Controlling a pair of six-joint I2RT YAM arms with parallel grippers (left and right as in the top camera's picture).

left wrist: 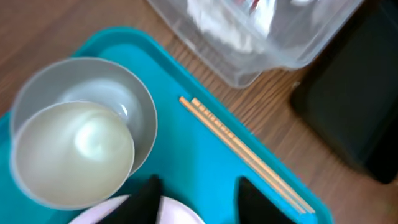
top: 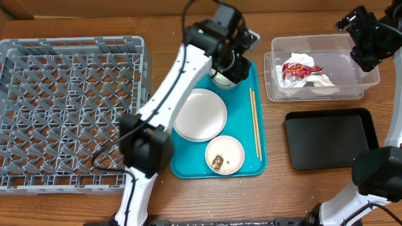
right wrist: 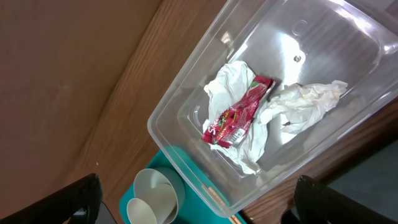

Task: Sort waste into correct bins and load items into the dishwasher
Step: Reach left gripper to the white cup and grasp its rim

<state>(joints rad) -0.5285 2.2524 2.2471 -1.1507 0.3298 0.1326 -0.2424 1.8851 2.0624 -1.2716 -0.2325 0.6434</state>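
The rack (top: 69, 113) on the left holds nothing, so by my reading the loading has not begun. Next comes the teal tray (top: 188, 169), and every dish is on it. At its far end the cup (left wrist: 74, 149) sits inside a bowl (left wrist: 124, 93). The left pincer (left wrist: 199, 198) hangs above them, its fingers partly apart with nothing between them. The plate (top: 200, 114) lies mid-tray and looks clean. The second bowl (top: 225, 154) at the near end has the brown lump (top: 218, 162) in it; rice grains, if any, are too small to tell. The chopsticks (top: 255, 122) lie along the tray's right edge.

Further right, the tub (top: 314, 39) has the red wrapper (top: 298, 69) and the tissue (top: 321, 80) in it — that part of the sorting looks done. The black tray (top: 330, 141) is bare, so I judge the food scraps remain to be dealt with. The right pincer (right wrist: 199, 199) hovers over the tub, spread wide, holding nothing.
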